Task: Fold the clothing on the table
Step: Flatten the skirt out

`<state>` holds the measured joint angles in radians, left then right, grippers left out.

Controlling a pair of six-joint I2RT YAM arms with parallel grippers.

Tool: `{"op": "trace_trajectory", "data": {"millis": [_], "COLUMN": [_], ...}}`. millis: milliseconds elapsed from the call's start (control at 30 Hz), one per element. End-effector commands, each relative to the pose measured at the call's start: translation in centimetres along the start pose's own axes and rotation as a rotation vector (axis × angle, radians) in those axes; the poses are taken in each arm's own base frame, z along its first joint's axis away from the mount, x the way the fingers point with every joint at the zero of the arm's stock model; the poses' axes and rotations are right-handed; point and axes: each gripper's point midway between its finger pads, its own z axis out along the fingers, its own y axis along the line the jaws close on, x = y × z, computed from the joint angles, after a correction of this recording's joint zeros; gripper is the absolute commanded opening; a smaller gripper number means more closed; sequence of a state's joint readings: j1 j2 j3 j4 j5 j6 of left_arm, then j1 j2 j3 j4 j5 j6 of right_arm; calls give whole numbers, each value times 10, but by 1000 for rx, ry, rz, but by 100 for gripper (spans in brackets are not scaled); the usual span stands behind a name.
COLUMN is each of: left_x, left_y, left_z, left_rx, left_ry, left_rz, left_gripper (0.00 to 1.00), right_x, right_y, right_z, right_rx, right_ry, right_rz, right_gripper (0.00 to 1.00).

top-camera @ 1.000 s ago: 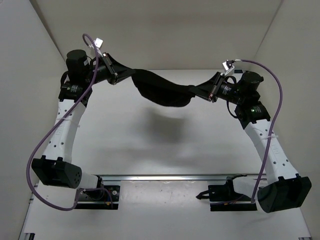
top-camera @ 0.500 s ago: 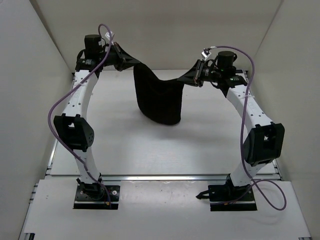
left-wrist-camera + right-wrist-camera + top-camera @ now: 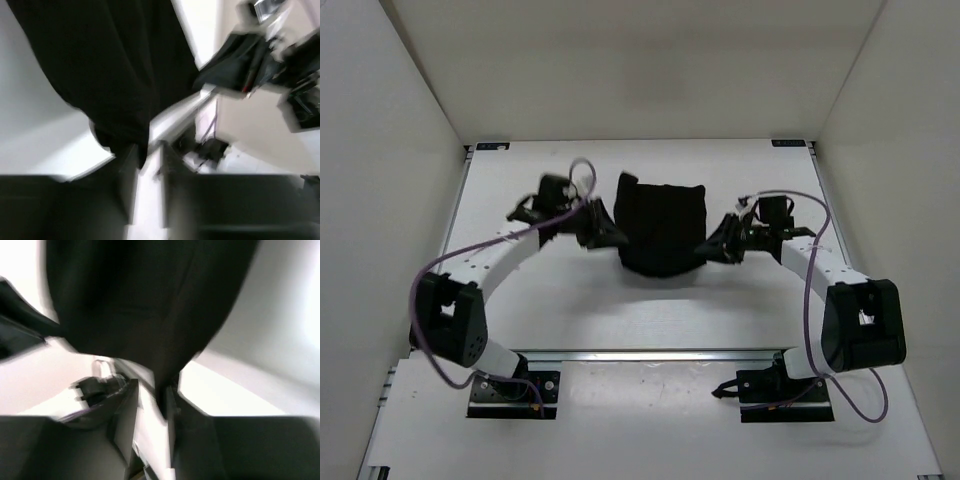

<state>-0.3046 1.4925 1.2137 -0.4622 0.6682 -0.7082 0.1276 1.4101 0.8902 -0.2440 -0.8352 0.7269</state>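
Note:
The black clothing [image 3: 660, 225] lies with its far part on the white table [image 3: 570, 310], its near edge still in the air between my grippers. My left gripper [image 3: 610, 238] is low at its near-left corner, and my right gripper [image 3: 708, 248] at its near-right corner. The blurred left wrist view shows the left gripper [image 3: 147, 165] open, white table in the gap, and a corner of the clothing [image 3: 100, 60] resting against the left finger. The right wrist view shows the right gripper [image 3: 150, 405] open too, with a corner of the clothing [image 3: 145, 300] lying against the right finger.
White upright walls [image 3: 400, 150] close in the table on the left, back and right. A metal rail [image 3: 660, 353] runs along the near edge, with both arm bases [image 3: 515, 392] in front of it. The right arm [image 3: 260, 55] shows in the left wrist view.
Both arms swung down and toward the near side, bringing the far part of the hanging clothing onto the table. Both grippers, shut on its corners before, now stand open.

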Motion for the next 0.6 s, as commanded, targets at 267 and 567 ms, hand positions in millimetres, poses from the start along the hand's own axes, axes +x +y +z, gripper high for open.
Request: {"op": "trace_trajectory", "data": {"millis": [267, 567], "left_x": [82, 109], "left_y": [117, 150], "left_z": [31, 38], "left_rx": [-209, -302], "left_ry": [111, 127], "left_rz": [-92, -125], "left_gripper": [63, 59], "right_x": [24, 30], "right_y": [-85, -113], "right_z": [-13, -7], "right_rx": [344, 627], "right_ry": [-55, 18], "right_rz": [-52, -230], "right_gripper": [36, 35]}}
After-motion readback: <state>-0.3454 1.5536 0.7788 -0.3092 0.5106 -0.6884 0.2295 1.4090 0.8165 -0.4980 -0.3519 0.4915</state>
